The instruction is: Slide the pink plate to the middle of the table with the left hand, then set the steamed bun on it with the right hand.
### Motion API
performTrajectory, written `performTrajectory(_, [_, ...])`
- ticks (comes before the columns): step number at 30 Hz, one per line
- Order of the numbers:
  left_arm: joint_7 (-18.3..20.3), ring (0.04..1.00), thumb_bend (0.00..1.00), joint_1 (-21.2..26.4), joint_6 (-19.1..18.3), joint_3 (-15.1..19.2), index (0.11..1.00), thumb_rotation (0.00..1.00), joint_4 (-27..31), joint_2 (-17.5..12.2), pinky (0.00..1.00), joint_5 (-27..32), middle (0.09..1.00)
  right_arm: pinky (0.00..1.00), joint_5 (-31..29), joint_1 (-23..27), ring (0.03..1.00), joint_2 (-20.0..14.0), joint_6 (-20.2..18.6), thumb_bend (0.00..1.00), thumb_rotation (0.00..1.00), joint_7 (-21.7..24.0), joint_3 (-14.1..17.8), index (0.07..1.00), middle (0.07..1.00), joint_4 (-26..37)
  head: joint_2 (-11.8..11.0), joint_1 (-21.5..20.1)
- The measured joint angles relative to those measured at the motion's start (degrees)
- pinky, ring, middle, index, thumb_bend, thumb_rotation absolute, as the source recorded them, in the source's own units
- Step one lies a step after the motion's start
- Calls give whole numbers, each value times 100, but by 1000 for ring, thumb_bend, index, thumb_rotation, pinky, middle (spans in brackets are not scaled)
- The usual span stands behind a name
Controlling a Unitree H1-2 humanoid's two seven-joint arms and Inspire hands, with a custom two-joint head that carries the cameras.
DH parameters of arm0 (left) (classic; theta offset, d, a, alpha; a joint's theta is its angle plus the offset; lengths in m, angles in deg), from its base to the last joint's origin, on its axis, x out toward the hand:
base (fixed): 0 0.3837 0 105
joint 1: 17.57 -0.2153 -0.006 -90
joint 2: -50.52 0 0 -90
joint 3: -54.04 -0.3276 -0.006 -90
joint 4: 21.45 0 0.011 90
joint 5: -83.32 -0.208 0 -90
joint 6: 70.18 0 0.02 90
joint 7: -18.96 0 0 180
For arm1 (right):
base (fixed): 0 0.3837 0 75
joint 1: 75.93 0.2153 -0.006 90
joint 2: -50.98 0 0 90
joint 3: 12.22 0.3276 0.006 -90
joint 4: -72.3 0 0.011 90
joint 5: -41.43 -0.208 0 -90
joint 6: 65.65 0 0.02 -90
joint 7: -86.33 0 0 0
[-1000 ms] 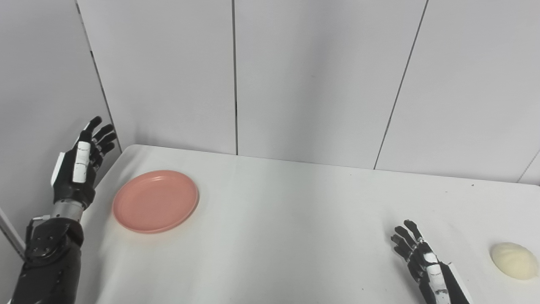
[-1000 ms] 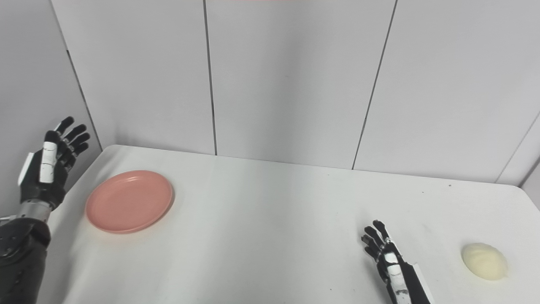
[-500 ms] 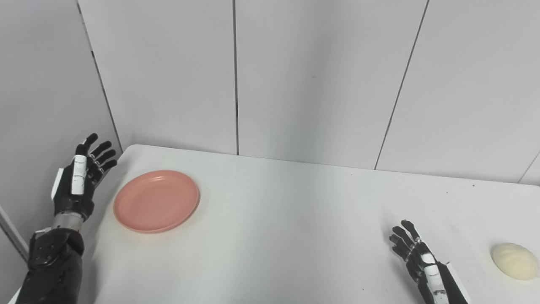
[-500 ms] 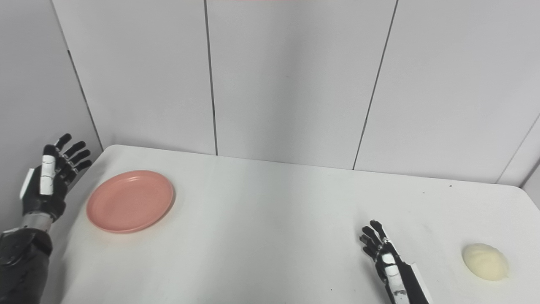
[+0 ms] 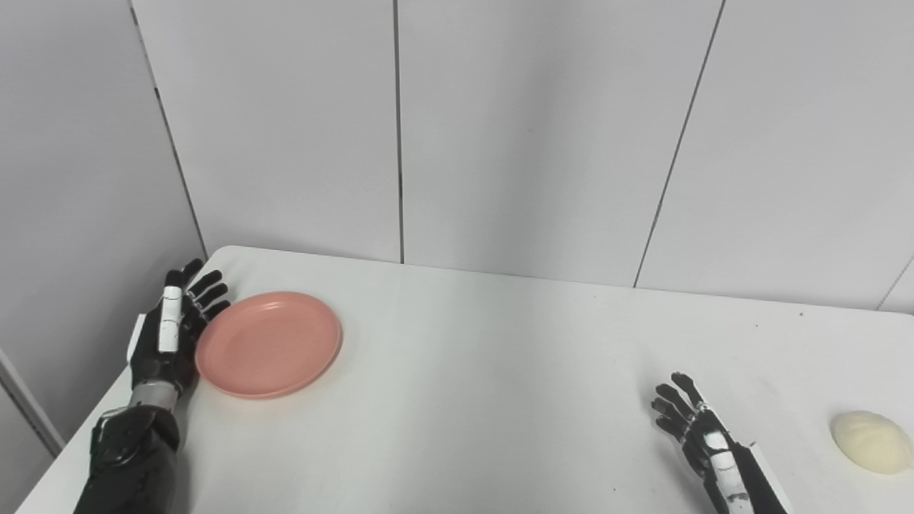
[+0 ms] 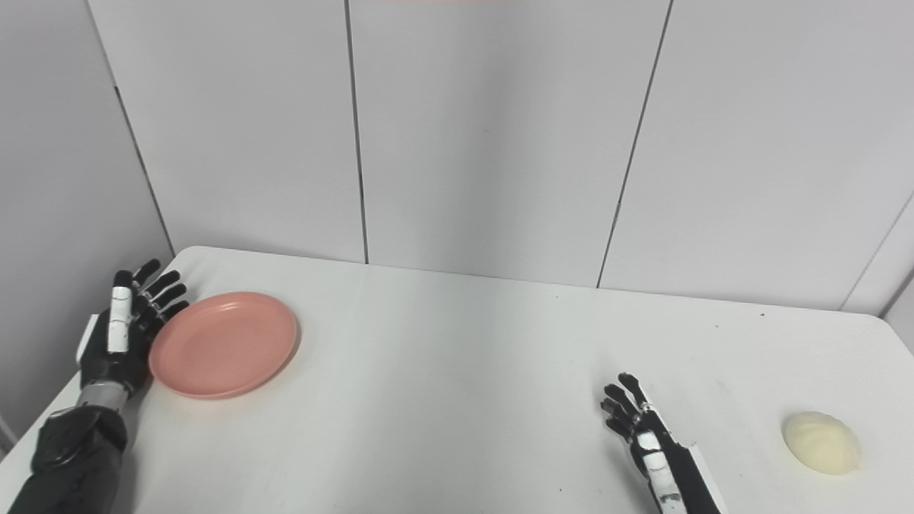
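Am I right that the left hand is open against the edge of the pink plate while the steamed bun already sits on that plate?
Not quite. The steamed bun lies on the table at the far right, beyond the right hand, as the right eye view shows. The left hand is indeed open against the edge of the pink plate.

Light: we see even, bright, diffuse light with no glare.
Shadows: soft and faint, just under the pink plate (image 5: 268,343) and beside the left hand (image 5: 171,332) on the table (image 5: 485,371).
Focus: we find both views sharp, with slight grain.
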Motion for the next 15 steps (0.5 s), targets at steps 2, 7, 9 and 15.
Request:
performTrajectory(2, [5, 812, 819, 35, 1, 15, 852, 835, -63, 0, 789, 13, 806, 906, 10, -2, 896, -5, 1, 747, 1000, -1, -1, 948, 912, -2, 0, 0])
performTrajectory(7, [6, 823, 829, 82, 29, 24, 856, 837, -166, -5, 815, 12, 818, 899, 50, -2, 889, -9, 76, 738, 1000, 1, -10, 941, 905, -31, 0, 0])
performTrajectory(9, [7, 829, 823, 84, 31, 12, 867, 854, -176, -8, 823, 3, 826, 897, 52, 0, 888, -15, 163, 746, 1000, 1, -13, 936, 902, -49, 0, 0])
performTrajectory(15, [7, 811, 847, 39, 31, -58, 875, 858, -81, -7, 791, -73, 824, 901, 98, 22, 894, -39, 188, 750, 1000, 1, -46, 940, 908, -88, 9, -9])
